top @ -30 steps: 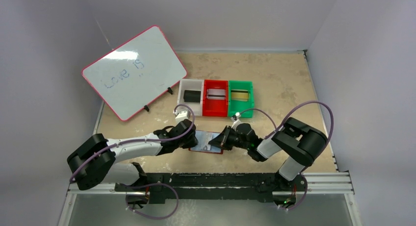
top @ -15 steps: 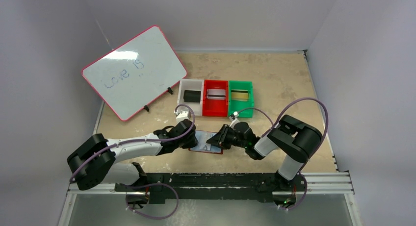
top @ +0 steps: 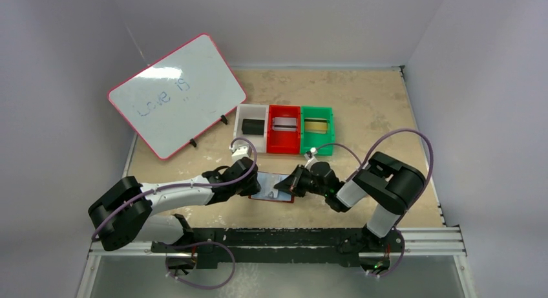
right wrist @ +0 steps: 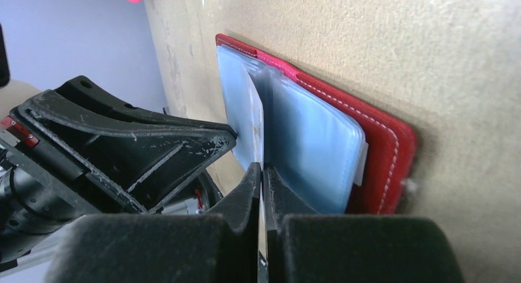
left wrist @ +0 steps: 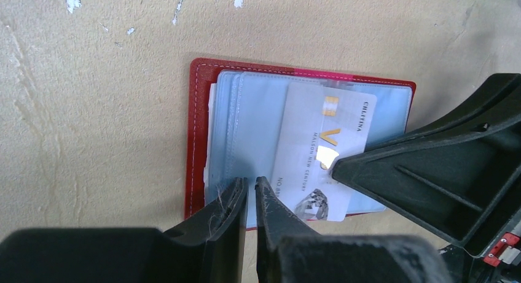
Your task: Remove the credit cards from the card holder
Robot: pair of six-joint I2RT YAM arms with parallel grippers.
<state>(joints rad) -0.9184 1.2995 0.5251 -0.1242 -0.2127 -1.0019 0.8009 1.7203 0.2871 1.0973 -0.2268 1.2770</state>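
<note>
The dark red card holder (top: 271, 189) lies open on the table between my two grippers, its pale blue sleeves up (left wrist: 195, 142). A silver-grey credit card (left wrist: 313, 142) sticks out of a sleeve at a slant. My right gripper (right wrist: 263, 167) is shut on that card's edge, and its fingers (left wrist: 430, 178) reach in from the right. My left gripper (left wrist: 250, 182) is shut but for a hairline gap, its tips resting on the near part of the sleeves. In the top view the left gripper (top: 253, 185) and the right gripper (top: 292, 183) almost meet over the holder.
Behind the holder stand a white bin (top: 252, 112) with a black card, a red bin (top: 284, 143) with a silver card and a green bin (top: 317, 110) with a gold card. A pink-framed whiteboard (top: 176, 94) leans at the back left.
My right gripper has shifted slightly left towards the holder and is closed on the card's edge. The left arm and the holder have stayed put.
</note>
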